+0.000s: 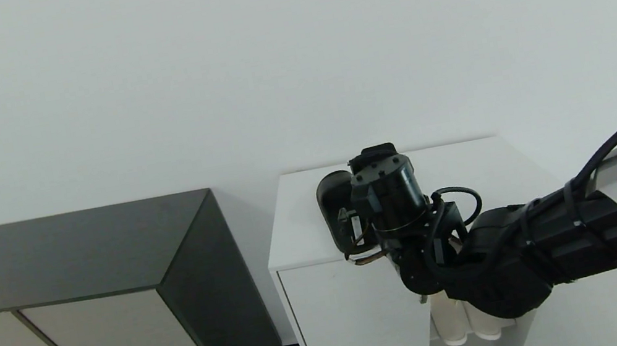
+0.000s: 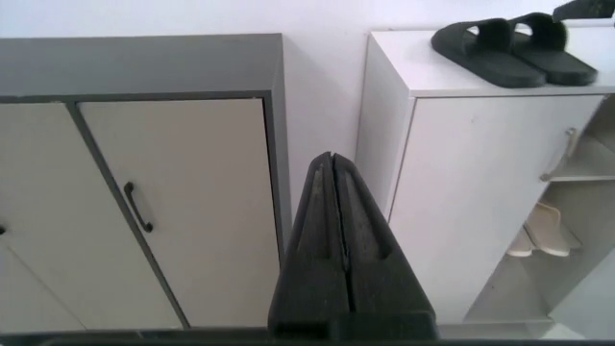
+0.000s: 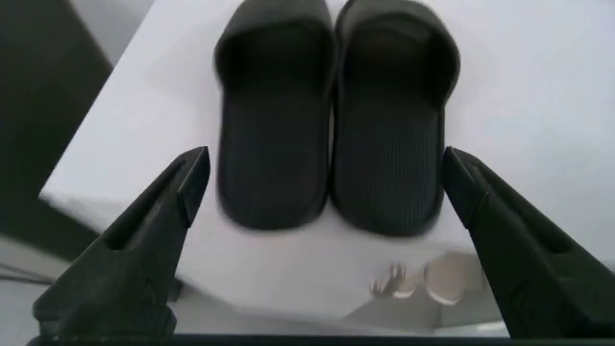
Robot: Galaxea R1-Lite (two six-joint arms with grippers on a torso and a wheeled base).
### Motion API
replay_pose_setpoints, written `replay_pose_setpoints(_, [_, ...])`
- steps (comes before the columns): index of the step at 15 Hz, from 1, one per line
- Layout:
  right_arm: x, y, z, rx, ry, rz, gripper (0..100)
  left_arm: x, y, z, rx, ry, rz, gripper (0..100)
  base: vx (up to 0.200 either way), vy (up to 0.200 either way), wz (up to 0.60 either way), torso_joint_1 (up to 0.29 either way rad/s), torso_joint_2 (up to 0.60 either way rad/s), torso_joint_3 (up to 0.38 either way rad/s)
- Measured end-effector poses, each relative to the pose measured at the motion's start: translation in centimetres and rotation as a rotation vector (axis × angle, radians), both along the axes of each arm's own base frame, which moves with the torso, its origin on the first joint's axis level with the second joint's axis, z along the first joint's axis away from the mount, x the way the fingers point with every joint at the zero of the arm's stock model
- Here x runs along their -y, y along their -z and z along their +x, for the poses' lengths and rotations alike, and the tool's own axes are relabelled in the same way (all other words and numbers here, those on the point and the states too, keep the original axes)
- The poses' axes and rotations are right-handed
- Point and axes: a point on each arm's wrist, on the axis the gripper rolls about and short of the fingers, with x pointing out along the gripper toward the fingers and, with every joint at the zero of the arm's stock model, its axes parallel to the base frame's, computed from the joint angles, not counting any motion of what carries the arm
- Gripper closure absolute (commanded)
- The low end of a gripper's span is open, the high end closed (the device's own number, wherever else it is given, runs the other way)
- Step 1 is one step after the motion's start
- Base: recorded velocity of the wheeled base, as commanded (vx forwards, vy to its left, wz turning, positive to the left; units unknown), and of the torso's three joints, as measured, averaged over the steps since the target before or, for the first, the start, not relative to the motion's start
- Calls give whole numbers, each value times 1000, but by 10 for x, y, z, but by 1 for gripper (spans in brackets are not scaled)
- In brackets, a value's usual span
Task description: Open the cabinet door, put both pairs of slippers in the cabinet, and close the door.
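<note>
Two black slippers (image 1: 330, 207) atop white cabinet (image 1: 302, 227), mostly hidden behind right claw (image 3: 325, 165), spread apart; left claw (image 2: 333, 173) pressed together.

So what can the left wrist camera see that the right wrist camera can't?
Left wrist view's extras: the grey cabinet with its dark handle, and the left pincer, shut. Right wrist view's extras: the right pincer, open wide, close to the pair. Both have the black slippers lying side by side on top of the white cabinet.
</note>
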Motion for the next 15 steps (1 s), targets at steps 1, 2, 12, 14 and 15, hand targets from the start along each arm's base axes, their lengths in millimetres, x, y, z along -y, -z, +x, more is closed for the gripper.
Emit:
replay_pose_setpoints(1, [0,1,1,-1,3,0,0,0,0,0,0,-1,0,100,0,0,0,0,0,0])
replay_pose_setpoints(2, [0,1,2,5,6,10,0,0,0,0,0,-1,0,100,0,0,0,0,0,0])
replay_pose_setpoints(12, [-6,48,45,27,50,13,0,0,0,0,0,-1,-4,100,0,0,0,0,0,0])
replay_pose_setpoints(14, [-6,53,55,23,35,19,0,0,0,0,0,-1,-4,100,0,0,0,0,0,0])
replay_pose_setpoints(15, [-6,53,61,27,27,25,0,0,0,0,0,-1,-4,100,0,0,0,0,0,0])
